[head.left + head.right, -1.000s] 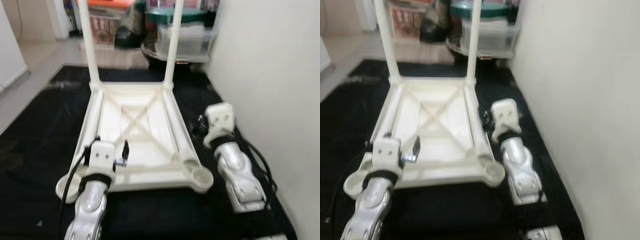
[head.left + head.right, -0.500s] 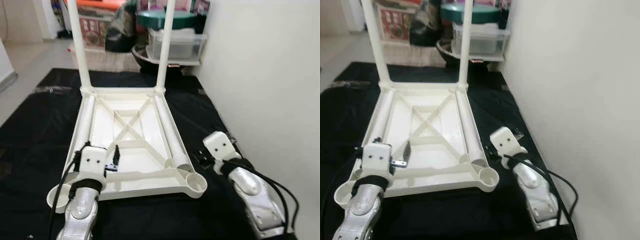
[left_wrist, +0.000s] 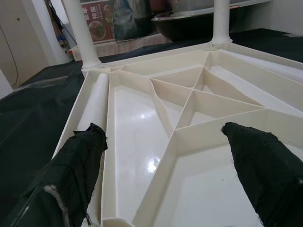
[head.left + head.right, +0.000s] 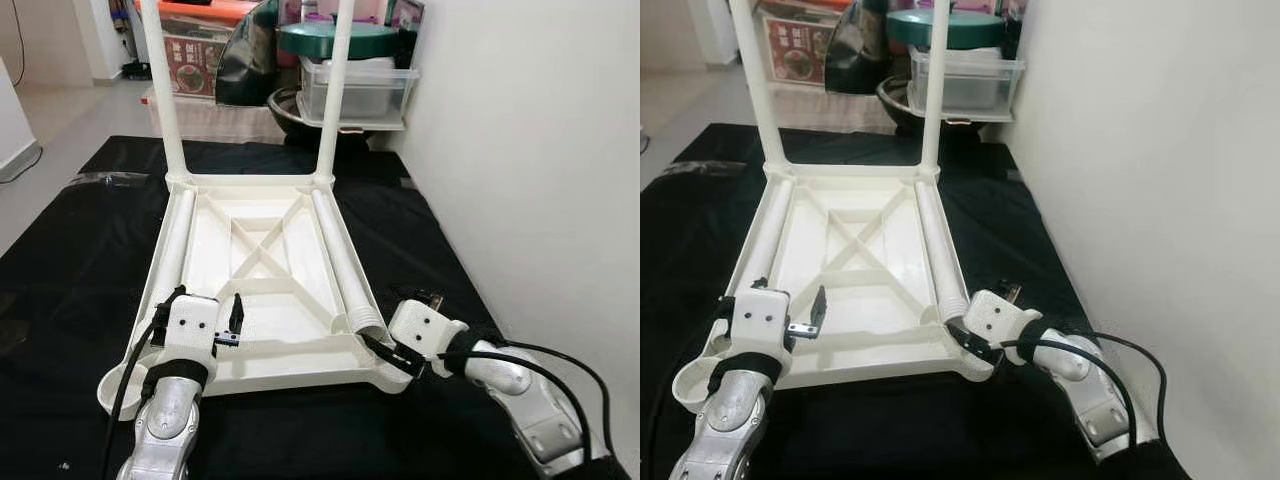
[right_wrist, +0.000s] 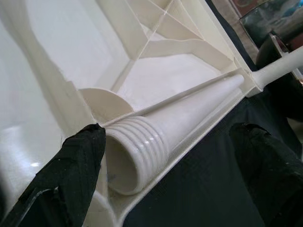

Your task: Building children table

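Left eye view: a white plastic tabletop lies upside down on a black mat. Its ribbed underside faces up, and two legs already stand upright at its far corners.

Left side: my left gripper hovers over the near left part of the tabletop, fingers spread wide and holding nothing. A loose leg lies along the left channel just beside it.

Left wrist view: my two black fingers frame the cross ribs of the underside, with the loose left leg under one finger.

Right side: my right gripper reaches in low at the near right corner, fingers spread either side of the ribbed end of a second loose leg lying in the right channel.

Right wrist view: the threaded end of that leg sits between my open fingers, not yet pinched.

Handling: the legs look light, stiff, hollow and smooth, so likely slippery. I judge the ridged end gives the surest hold. The tabletop looks rigid but light enough to slide if pushed.

Change: a second ago my right gripper was up above the mat, well clear of the tabletop; now it is at the corner by the leg's end. My left gripper has hardly moved.
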Available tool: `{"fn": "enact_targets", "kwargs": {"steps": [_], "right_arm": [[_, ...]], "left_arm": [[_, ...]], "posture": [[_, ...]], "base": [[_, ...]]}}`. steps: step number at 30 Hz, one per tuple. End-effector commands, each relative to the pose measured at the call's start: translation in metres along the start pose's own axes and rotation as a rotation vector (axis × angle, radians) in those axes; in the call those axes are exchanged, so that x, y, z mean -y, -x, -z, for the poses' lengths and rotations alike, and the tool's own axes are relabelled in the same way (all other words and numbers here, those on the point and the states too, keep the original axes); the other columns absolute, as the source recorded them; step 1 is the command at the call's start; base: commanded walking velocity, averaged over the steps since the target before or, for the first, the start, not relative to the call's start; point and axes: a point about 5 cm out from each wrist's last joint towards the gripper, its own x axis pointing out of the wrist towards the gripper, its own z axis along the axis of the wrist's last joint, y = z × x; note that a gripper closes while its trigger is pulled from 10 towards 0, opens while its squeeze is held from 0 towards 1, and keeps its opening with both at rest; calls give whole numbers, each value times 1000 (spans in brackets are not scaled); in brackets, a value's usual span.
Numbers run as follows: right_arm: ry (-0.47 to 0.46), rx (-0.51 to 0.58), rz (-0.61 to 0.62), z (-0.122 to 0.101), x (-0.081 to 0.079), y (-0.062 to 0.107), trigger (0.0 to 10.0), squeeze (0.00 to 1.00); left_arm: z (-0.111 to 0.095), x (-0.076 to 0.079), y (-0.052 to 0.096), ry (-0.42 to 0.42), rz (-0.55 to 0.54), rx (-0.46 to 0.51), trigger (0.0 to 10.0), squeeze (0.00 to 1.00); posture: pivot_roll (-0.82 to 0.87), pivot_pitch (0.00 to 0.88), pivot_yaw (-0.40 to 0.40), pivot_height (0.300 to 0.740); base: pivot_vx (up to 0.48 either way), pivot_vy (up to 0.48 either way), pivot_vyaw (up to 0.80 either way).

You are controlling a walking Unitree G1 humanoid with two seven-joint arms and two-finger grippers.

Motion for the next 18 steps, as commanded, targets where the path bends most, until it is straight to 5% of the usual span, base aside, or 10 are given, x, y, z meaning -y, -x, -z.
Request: {"fn": "enact_targets", "kwargs": {"steps": [1,9,18], "right_arm": [[12,-46,9,5,1,-4,10000,0],[73,-166,0,21,8,-5,10000,0],[64,-138,-83,20,4,2,10000,0]], "left_arm": [[2,0,1,-8,-4,-11,10000,0],[2,-2,-1,-16,-8,-11,10000,0],[2,0,-1,-15,-4,-9,10000,0]], "posture": [[37,0,-120,740],[43,0,-119,740],[39,0,-117,740]], "base": [[0,0,0],[0,0,0],[0,0,0]]}}
